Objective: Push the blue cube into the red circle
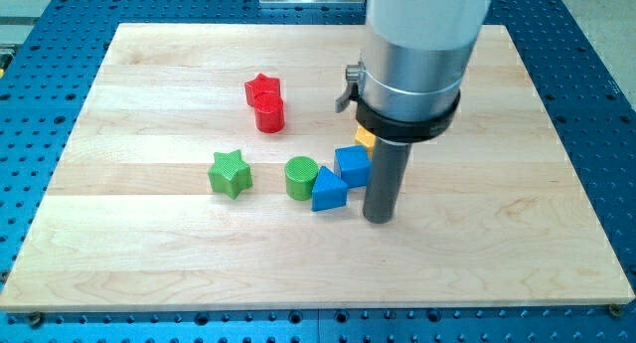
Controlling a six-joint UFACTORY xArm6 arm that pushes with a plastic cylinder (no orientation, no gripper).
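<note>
The blue cube (353, 165) sits near the board's middle, touching a blue triangle block (328, 192) at its lower left. The red circle, a short red cylinder (269, 113), stands up and to the left, touching a red star (261, 87) just above it. My tip (379, 218) rests on the board just right of and slightly below the blue cube, close to the blue triangle's right side. The rod (386, 179) rises beside the cube's right face; whether they touch I cannot tell.
A green cylinder (301, 177) touches the blue triangle's left side. A green star (231, 173) lies further left. An orange-yellow block (365, 137) peeks out behind the rod above the blue cube. The wooden board (149, 273) lies on a blue perforated table.
</note>
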